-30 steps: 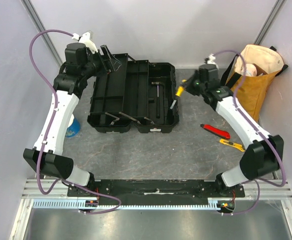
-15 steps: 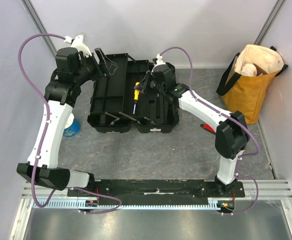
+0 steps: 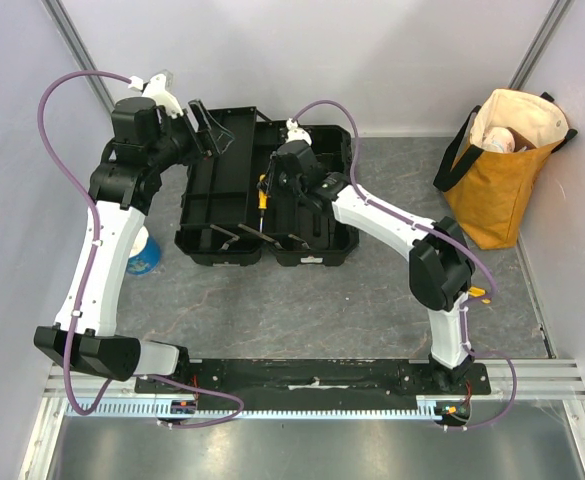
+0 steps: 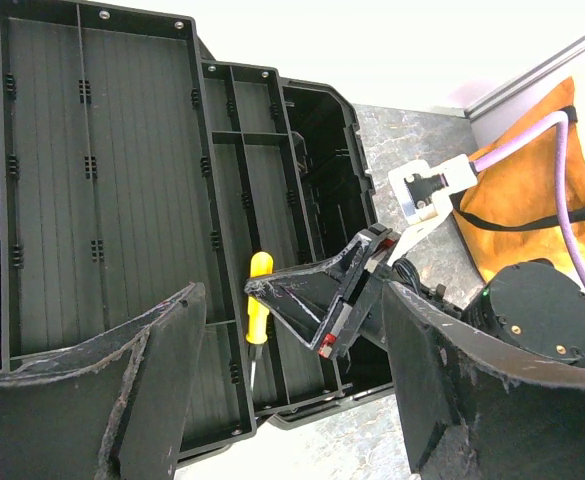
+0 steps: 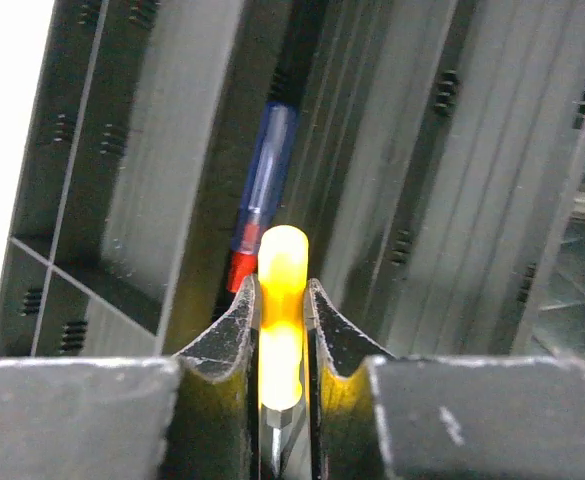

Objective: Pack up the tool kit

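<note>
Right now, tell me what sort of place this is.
Probably an enclosed robot test cell: plain pale wall panels surround a grey stone-patterned tabletop, and a white-and-black left arm and right arm stand by a slotted aluminium rail.

Left arm (image 3: 107,240): base at 7 o'clock, long reach up to 11, wrist bent toward 3. Left end effector (image 3: 207,120) has its fingers spread wide with nothing between them. Right arm (image 3: 392,225): base at 5 o'clock, elbow up at about 4, forearm stretched toward 10. Right end effector (image 5: 282,285) is opening around the yellow-handled screwdriver (image 5: 282,255).
</note>
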Robot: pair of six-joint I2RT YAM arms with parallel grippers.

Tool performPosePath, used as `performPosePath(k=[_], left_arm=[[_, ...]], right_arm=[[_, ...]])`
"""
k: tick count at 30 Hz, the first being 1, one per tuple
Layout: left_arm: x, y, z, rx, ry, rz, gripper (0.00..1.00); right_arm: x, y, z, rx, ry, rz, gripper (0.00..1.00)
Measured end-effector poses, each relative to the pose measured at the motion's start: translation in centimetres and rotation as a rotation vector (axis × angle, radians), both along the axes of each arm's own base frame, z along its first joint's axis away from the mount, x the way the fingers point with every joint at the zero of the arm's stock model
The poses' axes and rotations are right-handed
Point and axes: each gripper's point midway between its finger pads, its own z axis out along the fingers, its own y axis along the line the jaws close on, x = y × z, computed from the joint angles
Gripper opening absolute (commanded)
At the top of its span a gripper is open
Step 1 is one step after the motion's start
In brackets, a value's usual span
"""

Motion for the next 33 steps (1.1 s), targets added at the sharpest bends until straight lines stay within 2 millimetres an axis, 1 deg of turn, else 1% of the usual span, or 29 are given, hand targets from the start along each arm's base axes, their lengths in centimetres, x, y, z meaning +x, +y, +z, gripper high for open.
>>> performPosePath(k=[2,5,9,12,14,16,17,19,21,23,24,25,26,28,30,32,33], left_arm=[[0.0,0.1,0.0,0.000,0.000,0.002,0.77],[0.0,0.2,0.0,-0.001,0.000,0.001,0.77],[0.1,0.2,0.0,-0.002,0.000,0.001,0.77],[0.2,0.2,0.1,-0.003,0.000,-0.002,0.77],[0.3,0.0,0.1,-0.006,0.002,-0.011,0.77],[0.5,-0.2,0.0,-0.008,0.004,-0.018,0.77],[0.5,-0.2,-0.1,-0.008,0.007,-0.021,0.78],[0.6,-0.5,-0.2,-0.010,0.010,-0.034,0.78],[0.6,-0.9,-0.3,-0.011,0.005,-0.071,0.77],[0.6,-1.6,-0.2,-0.012,-0.004,-0.116,0.77],[0.6,-1.9,-0.1,-0.014,-0.014,-0.137,0.78],[0.5,-2.2,0.1,-0.015,-0.025,-0.159,0.78],[0.5,-2.4,0.3,-0.017,-0.038,-0.179,0.78],[0.4,-2.8,0.8,-0.019,-0.061,-0.205,0.78],[0.4,-3.0,1.0,-0.017,-0.079,-0.224,0.78],[0.4,-3.1,1.1,-0.015,-0.089,-0.236,0.78],[0.5,-3.2,1.1,-0.013,-0.093,-0.237,0.78]], right_arm=[[0.2,-0.5,-0.8,-0.032,0.008,-0.022,0.31],[0.7,-0.9,-0.8,-0.059,0.002,-0.044,0.43],[1.1,-1.6,-0.5,-0.092,-0.012,-0.073,0.47],[1.3,-2.5,-0.6,-0.123,-0.012,-0.102,0.47],[1.5,-3.5,-0.6,-0.144,-0.008,-0.125,0.48],[1.8,-5.1,-0.1,-0.151,-0.002,-0.157,0.48],[2.0,-6.6,0.4,-0.151,0.002,-0.184,0.49],[2.5,-10.3,1.2,-0.143,0.013,-0.254,0.53],[2.8,-15.8,1.7,-0.134,0.030,-0.365,0.55],[2.7,-21.6,1.1,-0.142,0.057,-0.491,0.57],[2.5,-24.3,0.4,-0.144,0.076,-0.555,0.58],[2.0,-27.1,-0.8,-0.152,0.107,-0.623,0.59],[1.4,-29.2,-2.2,-0.167,0.143,-0.679,0.61],[-0.3,-32.2,-5.8,-0.201,0.232,-0.761,0.65],[-2.4,-34.0,-9.2,-0.238,0.323,-0.811,0.73],[-4.3,-35.4,-11.8,-0.265,0.401,-0.852,0.85],[-5.2,-36.1,-12.8,-0.270,0.434,-0.878,0.93]])
